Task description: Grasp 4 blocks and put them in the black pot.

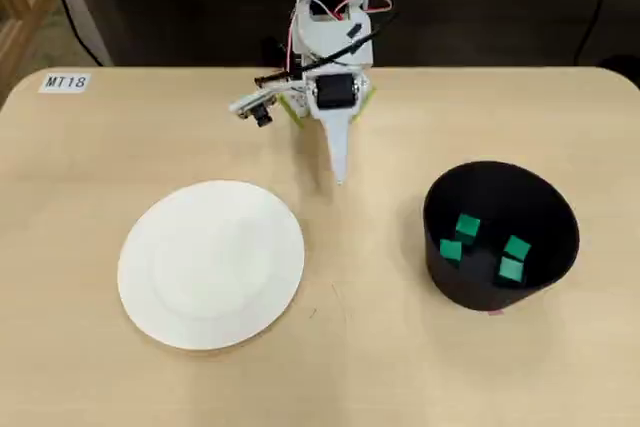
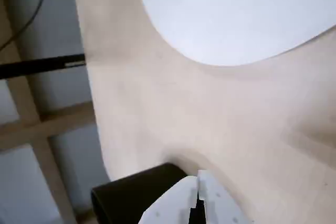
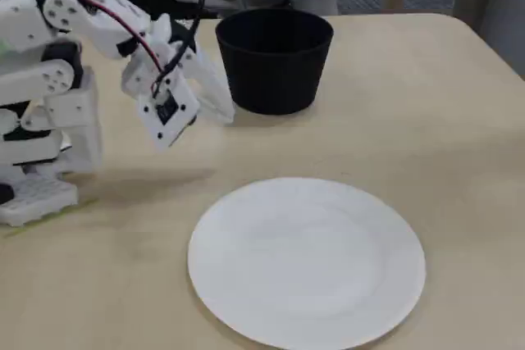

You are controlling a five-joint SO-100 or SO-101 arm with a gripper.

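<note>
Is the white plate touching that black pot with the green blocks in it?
Apart. The overhead view shows a wide strip of bare table between the white plate and the black pot, which holds the green blocks.

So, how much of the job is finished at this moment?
It looks complete: the overhead view shows all four green blocks inside the black pot. The gripper holds nothing, jaws together, above bare table. The white plate is empty. Nothing remains.
</note>
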